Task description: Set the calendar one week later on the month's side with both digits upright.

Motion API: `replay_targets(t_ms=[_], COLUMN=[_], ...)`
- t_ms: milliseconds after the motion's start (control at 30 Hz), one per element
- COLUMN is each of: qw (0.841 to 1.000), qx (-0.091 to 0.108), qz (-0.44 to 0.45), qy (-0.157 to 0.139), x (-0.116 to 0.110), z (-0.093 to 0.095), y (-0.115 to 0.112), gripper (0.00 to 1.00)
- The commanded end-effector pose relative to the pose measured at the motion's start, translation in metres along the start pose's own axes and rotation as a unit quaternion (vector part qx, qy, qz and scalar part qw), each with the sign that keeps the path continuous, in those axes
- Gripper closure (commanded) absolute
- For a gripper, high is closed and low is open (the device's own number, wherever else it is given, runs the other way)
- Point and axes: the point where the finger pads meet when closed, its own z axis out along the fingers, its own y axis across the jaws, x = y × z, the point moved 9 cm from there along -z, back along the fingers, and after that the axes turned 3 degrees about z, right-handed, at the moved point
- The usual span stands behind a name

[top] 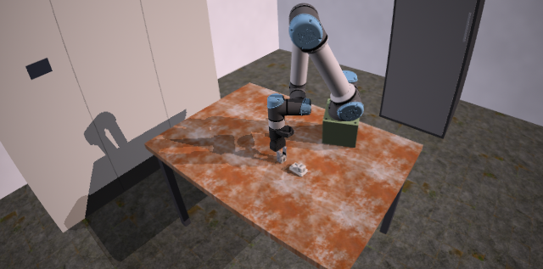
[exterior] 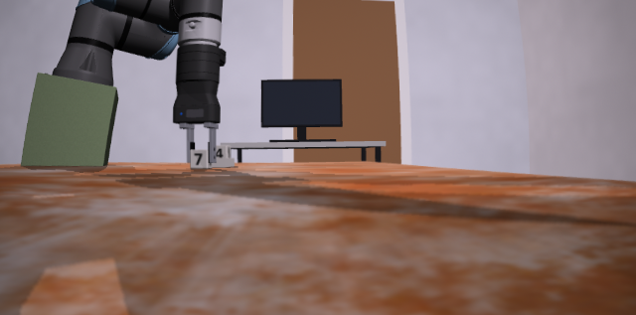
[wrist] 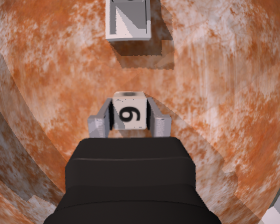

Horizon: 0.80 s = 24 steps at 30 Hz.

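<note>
One cube (exterior: 199, 159) (wrist: 130, 112) stands on the desk (top: 339, 193) (exterior: 348, 255) (wrist: 216, 75), gripped between the fingers of your gripper (top: 282, 159) (exterior: 200, 160) (wrist: 129, 107), apart from the tray (top: 293, 170) (exterior: 226, 163) (wrist: 128, 38). A shallow hold could let it twist, leaving its digit crooked.

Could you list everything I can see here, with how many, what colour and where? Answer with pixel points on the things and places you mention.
Table: one, mottled orange and white (top: 339, 201) (exterior: 348, 255) (wrist: 66, 75)
Number cube: one, white, between the fingertips (top: 281, 159) (exterior: 198, 159)
Second number cube: one, white, at the tray (top: 300, 167) (exterior: 219, 152)
Tray: one, whitish, on table (top: 300, 173) (exterior: 227, 162) (wrist: 128, 38)
Monitor: one, black, on desk (exterior: 301, 102)
Desk: one, pale top, background (exterior: 358, 145)
Door: one, brown, behind monitor (exterior: 363, 47)
Tall panel: one, dark grey, by wall (top: 428, 48)
Cupboard: one, beige, beside table (top: 110, 27)
Block: one, green, under arm (top: 339, 134) (exterior: 67, 121)
Arm: one, grey, black and blue, above table (top: 328, 65) (exterior: 201, 2)
End effector: one, black and silver, on arm (top: 282, 157) (exterior: 201, 157) (wrist: 130, 119)
</note>
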Motion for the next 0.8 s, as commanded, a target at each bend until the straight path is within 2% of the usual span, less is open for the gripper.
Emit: replay_targets(t_ms=[0,767], qw=[1.0,1.0], qx=[0.0,0.0], qz=[0.0,0.0], qy=[0.0,0.0], x=[-0.0002,-0.0002], z=[-0.0002,-0.0048], y=[0.0002,0.0002], gripper=[0.4,0.4])
